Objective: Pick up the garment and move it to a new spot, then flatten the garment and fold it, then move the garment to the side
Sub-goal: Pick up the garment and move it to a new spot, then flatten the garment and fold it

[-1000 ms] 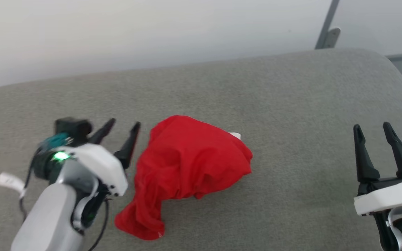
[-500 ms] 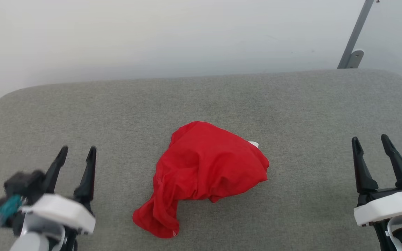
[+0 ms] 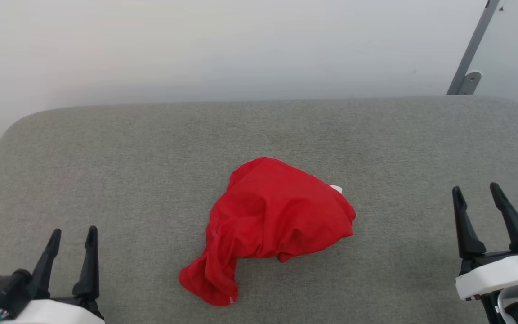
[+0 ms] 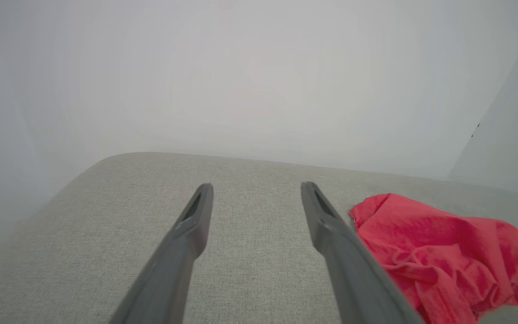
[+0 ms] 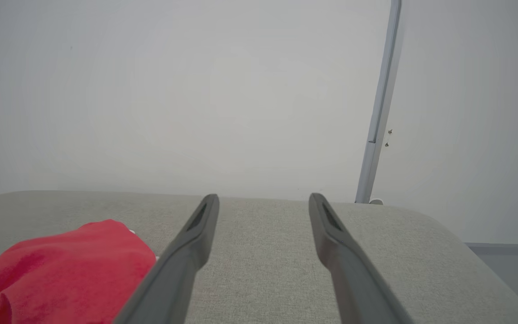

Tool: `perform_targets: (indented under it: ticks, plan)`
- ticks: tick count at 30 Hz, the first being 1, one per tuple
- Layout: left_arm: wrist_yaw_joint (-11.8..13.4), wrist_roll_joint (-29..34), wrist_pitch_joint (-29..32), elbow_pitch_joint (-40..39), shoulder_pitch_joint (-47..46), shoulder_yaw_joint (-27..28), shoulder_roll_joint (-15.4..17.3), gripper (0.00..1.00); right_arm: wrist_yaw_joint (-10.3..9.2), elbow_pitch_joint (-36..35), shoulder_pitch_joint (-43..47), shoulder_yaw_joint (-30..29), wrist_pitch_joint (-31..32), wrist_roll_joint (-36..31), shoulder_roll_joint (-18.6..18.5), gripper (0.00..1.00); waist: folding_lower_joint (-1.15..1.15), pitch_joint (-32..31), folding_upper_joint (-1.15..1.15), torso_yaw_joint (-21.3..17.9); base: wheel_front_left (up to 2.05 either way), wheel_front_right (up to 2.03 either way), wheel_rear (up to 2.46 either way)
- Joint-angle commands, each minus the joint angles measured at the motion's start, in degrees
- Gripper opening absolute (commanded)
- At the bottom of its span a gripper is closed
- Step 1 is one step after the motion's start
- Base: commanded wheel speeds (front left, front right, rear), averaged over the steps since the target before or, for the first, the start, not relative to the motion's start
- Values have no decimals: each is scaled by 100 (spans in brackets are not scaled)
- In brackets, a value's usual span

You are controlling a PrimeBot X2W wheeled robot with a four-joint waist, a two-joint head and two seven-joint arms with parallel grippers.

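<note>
The garment is heaped on the bench; left hand and right hand are held open, empty. Opposite edges, not the bunched middle, should be gripped.

**Red heap hides its folds**

The bright red soft-fabric garment lies bunched, its inner folds and underside hidden; a white scrap at its far right rim is too little to identify. In the left wrist view the right and bottom edges cut it off, and a finger of the left tool covers part of it. The head view's bottom edge crops that tool and the right tool, and the slim grey metal pole runs off the top
</note>
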Motion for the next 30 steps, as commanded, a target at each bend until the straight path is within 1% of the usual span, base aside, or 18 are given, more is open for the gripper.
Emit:
perform_targets:
  ticks: [1, 4, 10, 11, 15, 22, 30]
  plan:
    - [-56, 58, -37, -16, 99, 51, -49, 100, -1, 46, 34, 19, -54, -20, 12, 100, 0, -2, 0, 27, 0, 0, 0]
    - [-79, 154, -51, 2, 163, 245, -158, 100, -1, 95, 10, 37, -73, -30, 17, 100, 0, -5, 0, 55, 0, 0, 0]
    - [-264, 361, -52, -42, 298, 563, -416, 100, -1, 200, -10, 75, -126, -42, 41, 100, 0, -14, 0, 95, 0, 0, 0]
    - [-328, 420, -53, -34, 341, 630, -489, 100, -1, 196, 8, 83, -142, -57, 62, 100, 0, -14, 0, 103, 0, 0, 0]
    - [-434, 486, -53, -7, 340, 727, -613, 100, -1, 199, 20, 93, -162, -56, 55, 100, 0, -1, 0, 122, 0, 0, 0]
    - [-549, 465, -54, 22, 357, 856, -823, 100, -1, 210, 16, 93, -173, -61, 74, 100, 0, 16, 0, 159, 0, 0, 0]
    - [-633, 585, -53, 44, 429, 916, -1098, 100, -1, 224, 24, 119, -189, -92, 44, 100, 0, 33, 0, 236, 0, 0, 0]
